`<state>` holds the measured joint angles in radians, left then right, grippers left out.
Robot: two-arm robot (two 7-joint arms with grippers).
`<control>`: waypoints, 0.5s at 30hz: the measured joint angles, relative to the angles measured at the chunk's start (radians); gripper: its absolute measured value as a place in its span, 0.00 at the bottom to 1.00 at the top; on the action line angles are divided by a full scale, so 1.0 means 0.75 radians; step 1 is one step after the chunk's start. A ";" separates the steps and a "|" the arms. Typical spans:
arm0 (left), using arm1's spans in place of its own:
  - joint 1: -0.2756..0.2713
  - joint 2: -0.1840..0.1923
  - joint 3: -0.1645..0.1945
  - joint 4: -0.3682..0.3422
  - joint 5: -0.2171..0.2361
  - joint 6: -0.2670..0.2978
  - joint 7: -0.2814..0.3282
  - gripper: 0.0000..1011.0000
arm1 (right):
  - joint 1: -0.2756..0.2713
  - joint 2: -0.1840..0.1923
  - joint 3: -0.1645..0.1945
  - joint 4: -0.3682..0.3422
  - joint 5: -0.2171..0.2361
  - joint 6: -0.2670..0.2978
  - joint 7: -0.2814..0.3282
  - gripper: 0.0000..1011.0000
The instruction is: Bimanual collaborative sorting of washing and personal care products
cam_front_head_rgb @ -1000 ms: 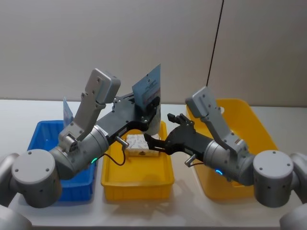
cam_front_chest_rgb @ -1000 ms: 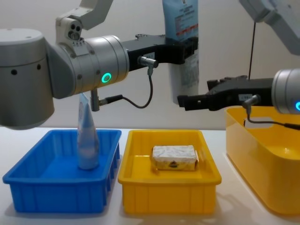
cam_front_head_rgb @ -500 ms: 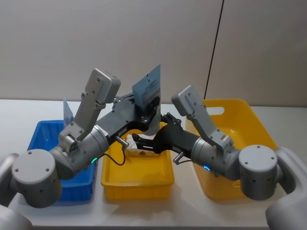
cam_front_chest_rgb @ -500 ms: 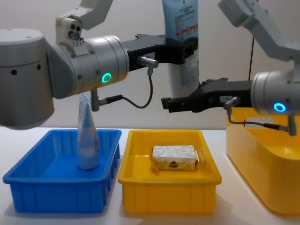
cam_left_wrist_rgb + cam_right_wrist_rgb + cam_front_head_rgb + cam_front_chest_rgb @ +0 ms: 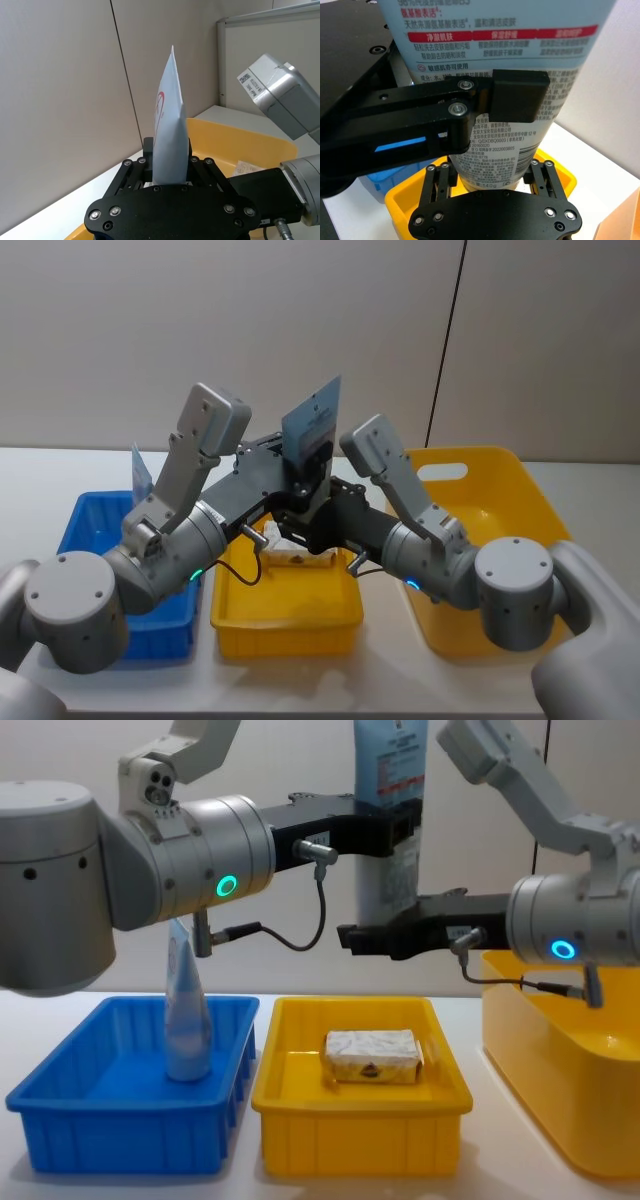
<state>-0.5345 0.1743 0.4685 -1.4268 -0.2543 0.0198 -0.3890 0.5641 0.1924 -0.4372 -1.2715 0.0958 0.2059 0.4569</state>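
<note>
**Chest view: pouch held between two grippers above the yellow tray**

Chest view shows the left gripper (image 5: 395, 828) clamped on the upper part of a tall pale-blue and white pouch (image 5: 389, 870), which hangs upright in the air above the yellow tray (image 5: 360, 1115). The pouch's flat top points up and its rounded base hangs down. The right gripper (image 5: 385, 935) reaches in from the right at the pouch's lower end, just under the left one.

In the right wrist view the pouch's base (image 5: 492, 165) sits between the right gripper's two fingers (image 5: 436, 186), which stand apart on either side of it; whether they press on it cannot be told. The left gripper's black finger (image 5: 517, 95) crosses the printed label above.

From the left wrist view, the pouch's tapered top (image 5: 170, 120) rises straight out between the left gripper's closed fingers.

A second pouch (image 5: 186, 1020) stands upright in the blue tray (image 5: 125, 1120) to the left. A whitish wrapped block (image 5: 372, 1055) lies flat in the yellow tray, well below both grippers. A big yellow tub (image 5: 560, 1050) sits at the right on the desk (image 5: 480, 1175).
</note>
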 joint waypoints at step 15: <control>0.000 0.000 0.000 0.000 0.000 0.000 -0.001 0.44 | 0.003 -0.002 -0.019 -0.009 0.013 0.016 -0.015 0.63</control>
<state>-0.5345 0.1742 0.4688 -1.4268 -0.2544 0.0198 -0.3895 0.5667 0.1907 -0.4517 -1.2782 0.1053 0.2180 0.4460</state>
